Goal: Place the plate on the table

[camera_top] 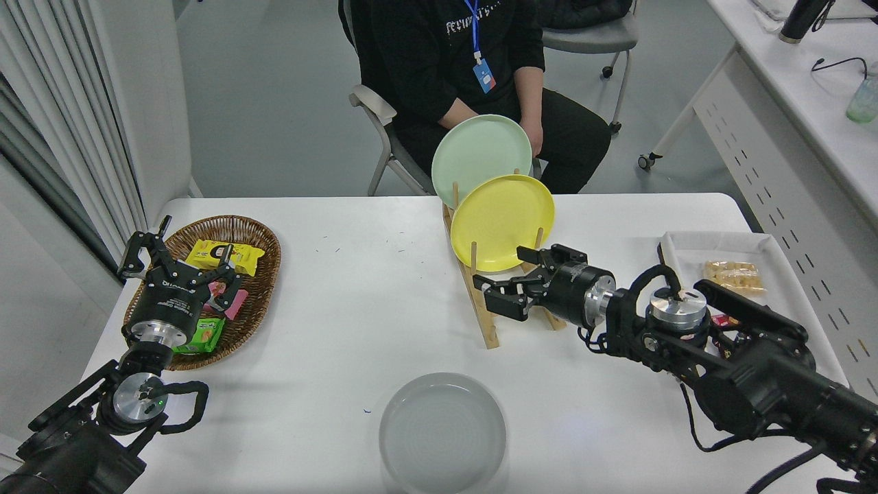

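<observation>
The light-grey plate point(442, 432) lies flat on the white table point(357, 309) near its front edge, with nothing touching it. My right gripper point(511, 278) is open and empty. It hovers in front of the wooden plate rack point(480, 309), well above and behind the grey plate. My left gripper point(175, 257) is parked open over the wicker basket at the lower left.
The rack holds a yellow plate point(502, 221) and a pale green plate point(480, 154) upright. A wicker basket point(257, 240) with snack packs stands at the left. A white tray point(789, 302) with snack bars stands at the right. A person sits at the far side.
</observation>
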Controlling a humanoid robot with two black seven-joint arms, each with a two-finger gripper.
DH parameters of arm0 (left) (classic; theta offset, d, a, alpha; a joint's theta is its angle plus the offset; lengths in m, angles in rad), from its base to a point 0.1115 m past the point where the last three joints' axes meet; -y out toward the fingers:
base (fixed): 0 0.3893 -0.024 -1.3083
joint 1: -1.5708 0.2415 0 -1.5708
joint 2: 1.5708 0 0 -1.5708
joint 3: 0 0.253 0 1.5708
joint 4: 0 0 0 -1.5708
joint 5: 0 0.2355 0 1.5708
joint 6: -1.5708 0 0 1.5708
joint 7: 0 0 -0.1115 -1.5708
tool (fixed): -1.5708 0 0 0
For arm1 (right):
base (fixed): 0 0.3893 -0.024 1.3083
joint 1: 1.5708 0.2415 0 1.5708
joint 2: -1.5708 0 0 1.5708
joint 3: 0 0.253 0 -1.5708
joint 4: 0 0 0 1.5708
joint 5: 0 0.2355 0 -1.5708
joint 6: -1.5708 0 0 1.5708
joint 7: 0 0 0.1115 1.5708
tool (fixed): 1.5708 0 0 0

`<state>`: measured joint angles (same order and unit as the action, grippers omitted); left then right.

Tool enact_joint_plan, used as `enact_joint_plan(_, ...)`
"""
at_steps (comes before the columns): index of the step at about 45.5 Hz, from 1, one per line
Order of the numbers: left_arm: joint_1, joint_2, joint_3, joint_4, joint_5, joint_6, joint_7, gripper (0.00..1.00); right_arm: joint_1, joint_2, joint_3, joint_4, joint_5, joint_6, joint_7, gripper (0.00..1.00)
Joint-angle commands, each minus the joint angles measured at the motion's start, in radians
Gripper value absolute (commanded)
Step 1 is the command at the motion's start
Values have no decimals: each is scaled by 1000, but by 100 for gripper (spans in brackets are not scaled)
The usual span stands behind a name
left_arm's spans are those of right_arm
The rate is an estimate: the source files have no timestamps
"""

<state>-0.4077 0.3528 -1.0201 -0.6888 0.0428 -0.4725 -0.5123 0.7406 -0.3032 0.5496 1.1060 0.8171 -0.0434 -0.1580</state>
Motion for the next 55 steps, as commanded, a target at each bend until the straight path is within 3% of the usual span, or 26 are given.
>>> enact_joint_plan(1, 0, 0, 0, 0, 0, 0, 0, 98, 6, 10, 0, -8, -559, 264, 2, 100)
enact_joint_plan(15, 0, 0, 0, 0, 0, 0, 0, 98, 19, -10, 0, -32, -840, 280, 3, 99)
enact_joint_plan(37, 0, 0, 0, 0, 0, 0, 0, 98, 42, -20, 158, -279, -845, 281, 11, 99)
enact_joint_plan(55, 0, 0, 0, 0, 0, 0, 0, 98, 45, -51, 254, -336, -846, 281, 126, 99)
